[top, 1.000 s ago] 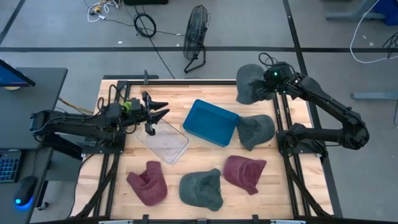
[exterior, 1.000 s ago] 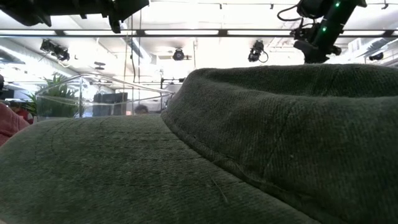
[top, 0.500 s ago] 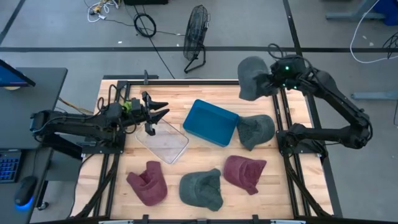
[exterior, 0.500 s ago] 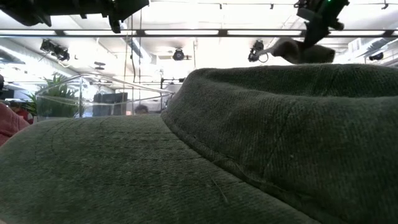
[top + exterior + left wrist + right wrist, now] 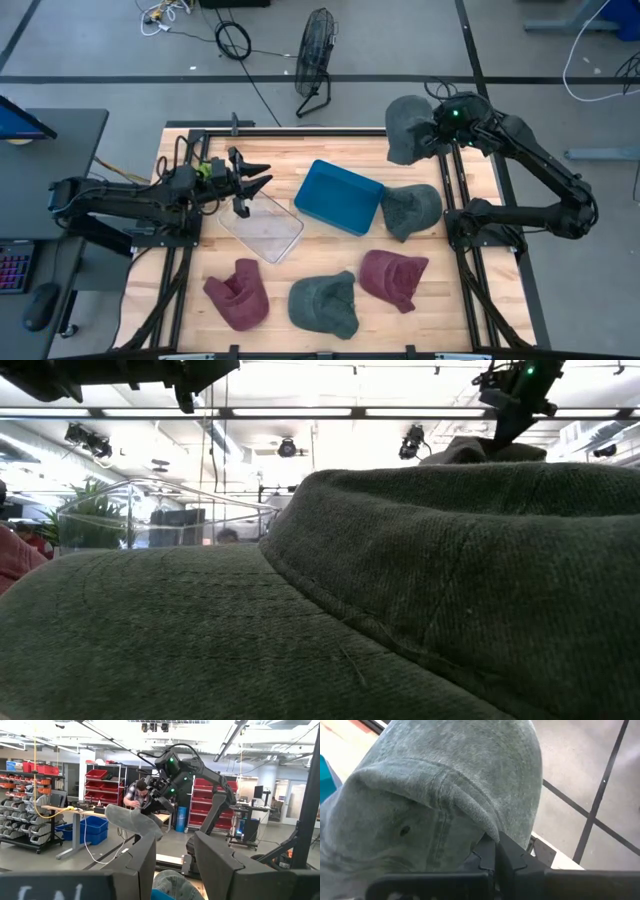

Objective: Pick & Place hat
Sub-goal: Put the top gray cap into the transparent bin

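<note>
Pale wooden slats of the work table (image 5: 330, 245) are seen from above, framed by dark rails and surrounded by grey floor, where a black wire floor fan (image 5: 317, 48) and a coiled black cable (image 5: 234, 40) are left beyond the far edge. At the table's far right corner a grey-green fabric cap (image 5: 405, 126) is held aloft, pinched by its edge between the closed fingers of the right gripper (image 5: 437, 128); in the right wrist view the cap (image 5: 445, 795) is draped over that arm's dark fingers, and in the left wrist view it (image 5: 132, 822) is shown hanging above the table edge. A blue rectangular plastic bin (image 5: 339, 196) is placed near the table's middle, with a clear plastic box (image 5: 262, 224) just beside it on the left. Above that clear box the left gripper (image 5: 250, 180) is held with its fingers spread apart and nothing between them. Four more caps are scattered around: a second grey-green cap (image 5: 409, 209) touching the blue bin's right side, a maroon cap (image 5: 392, 276) and a third grey-green cap (image 5: 325, 304) along the near edge, and another maroon cap (image 5: 238, 294) toward the near left. The low view is partly blocked by grey-green cap fabric (image 5: 330, 610) pressed close to the lens. A person (image 5: 136, 795) is visible bent over a bench in the room behind
</note>
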